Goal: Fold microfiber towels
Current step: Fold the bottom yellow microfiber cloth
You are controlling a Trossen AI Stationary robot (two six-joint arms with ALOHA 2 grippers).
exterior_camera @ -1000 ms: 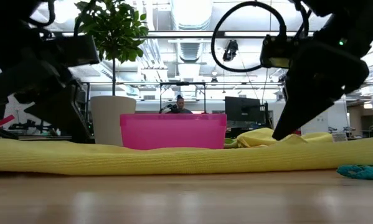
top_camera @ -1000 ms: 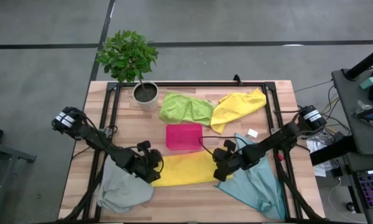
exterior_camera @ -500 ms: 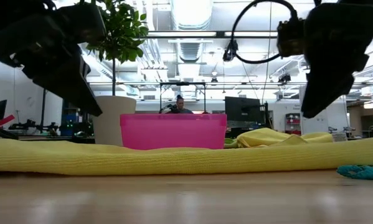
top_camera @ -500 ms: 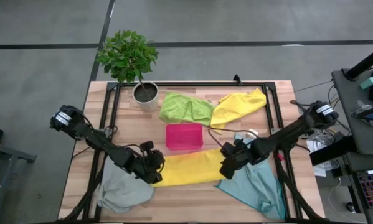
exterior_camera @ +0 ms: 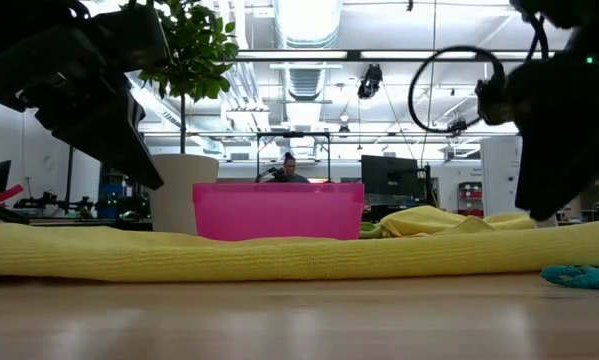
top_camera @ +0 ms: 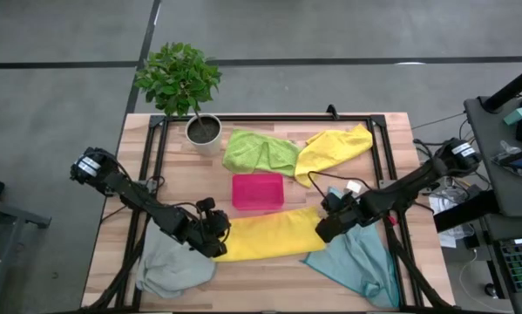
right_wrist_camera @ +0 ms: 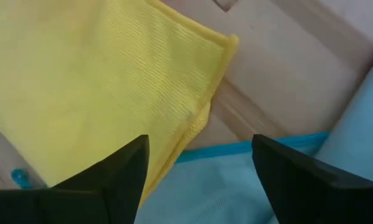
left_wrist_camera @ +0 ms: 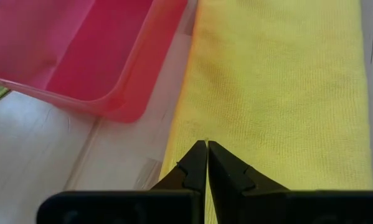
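A yellow towel [top_camera: 265, 234] [exterior_camera: 279, 256] lies flat on the table's near middle as a long folded band. My left gripper [top_camera: 218, 242] [left_wrist_camera: 207, 147] hangs shut just above the band's left end, clear of it. My right gripper [top_camera: 324, 229] [right_wrist_camera: 198, 168] stands open above the band's right corner [right_wrist_camera: 226, 42], where it meets the teal towel [top_camera: 361, 257] [right_wrist_camera: 279, 199]. A grey towel [top_camera: 173, 266] lies crumpled at the near left. A lime green towel [top_camera: 259, 150] and a second yellow towel [top_camera: 333, 150] lie bunched at the far side.
A pink tray [top_camera: 258, 191] [exterior_camera: 277, 210] stands just beyond the yellow band. A potted plant [top_camera: 204, 129] stands at the far left. A black frame [top_camera: 269, 117] runs along the table's far edge and sides. A person sits in the room behind.
My right gripper has lifted off the yellow towel's right end, opened, rolled, and gone toward the table's right edge. My left gripper has risen off the towel's left end, staying shut. The towel lies where it was.
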